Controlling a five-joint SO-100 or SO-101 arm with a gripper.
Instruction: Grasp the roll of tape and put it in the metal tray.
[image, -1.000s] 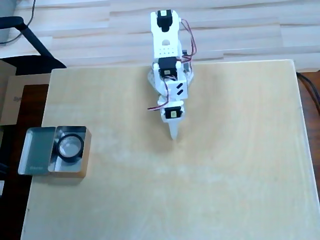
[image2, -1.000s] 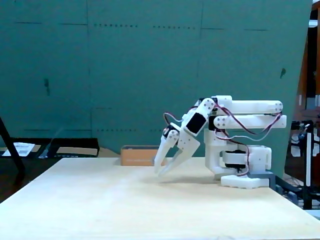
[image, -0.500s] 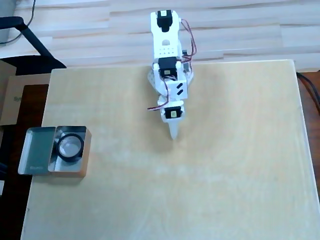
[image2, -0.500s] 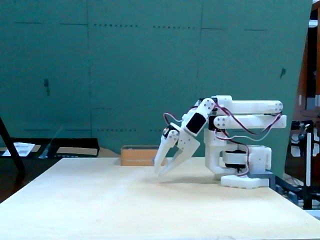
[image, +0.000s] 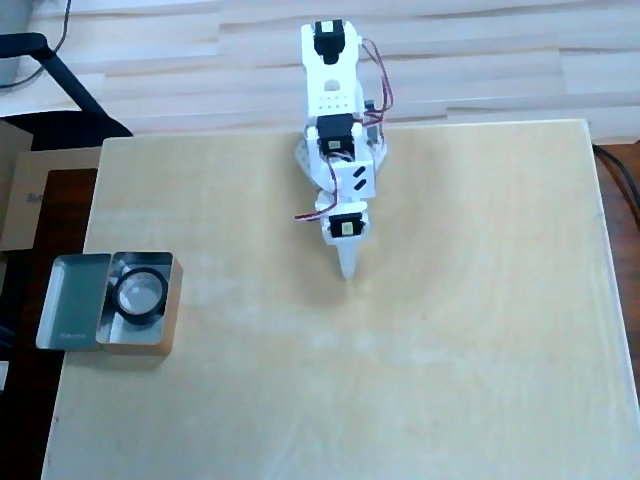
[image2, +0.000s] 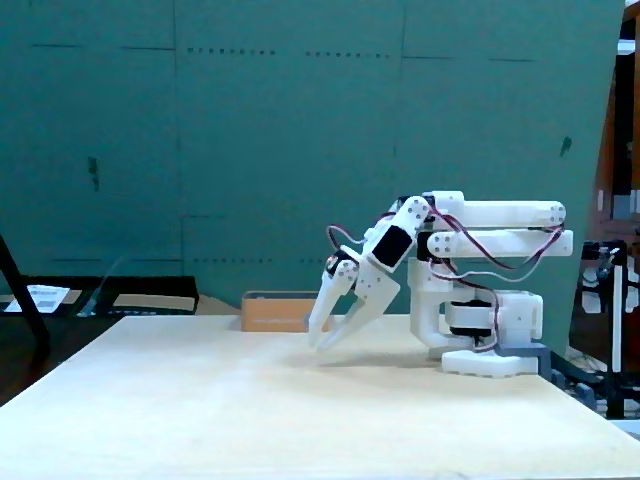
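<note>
Gripper of mine is hanging just over the table near my base, fingers parted and holding nothing, as the fixed view is showing. Looking from overhead, the tape roll is already lying flat in the shiny square half of the metal tray at the table's left edge, well apart from me. So I'm figuring the job is basically done, nothing left to grab.
</note>
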